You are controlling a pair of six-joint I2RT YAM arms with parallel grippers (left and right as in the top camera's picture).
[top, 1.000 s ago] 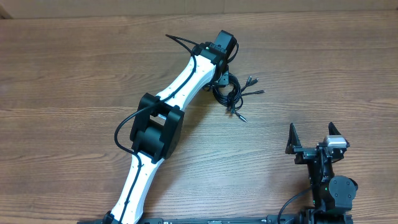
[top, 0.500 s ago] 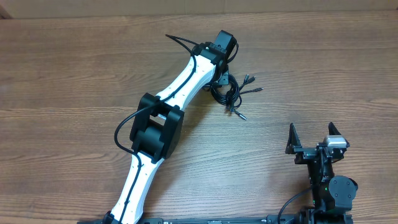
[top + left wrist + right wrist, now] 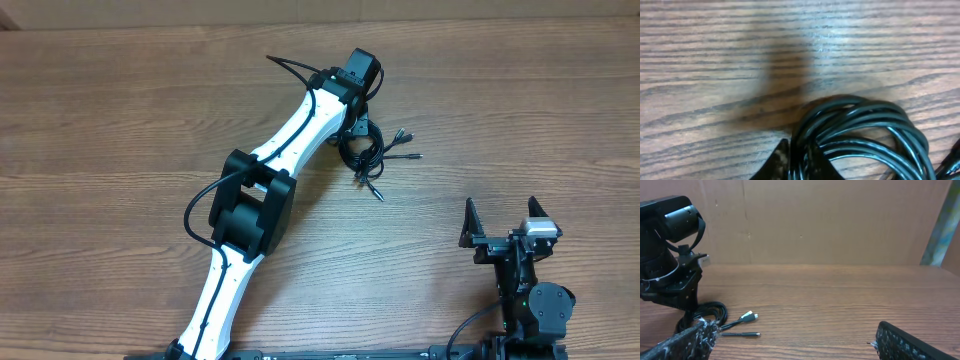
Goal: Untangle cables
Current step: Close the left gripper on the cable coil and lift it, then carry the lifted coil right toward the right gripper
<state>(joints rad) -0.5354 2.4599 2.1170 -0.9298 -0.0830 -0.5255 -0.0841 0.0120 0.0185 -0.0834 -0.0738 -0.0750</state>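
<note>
Wood-grain surface spreads wide and bare on every side, and its far edge meets a brown wall. The left arm reaches far across it, with the left hand down on the cables, which lie right of centre toward the far side. That hand pinches them: the wrist view shows both fingertips closed on the glossy coil. The right hand sits at the near right, spread, empty and well apart. The untangling looks barely begun, since the cords form one tight bundle with only a few plug ends poking out rightward. Open room for drawing strands apart lies all around.
</note>
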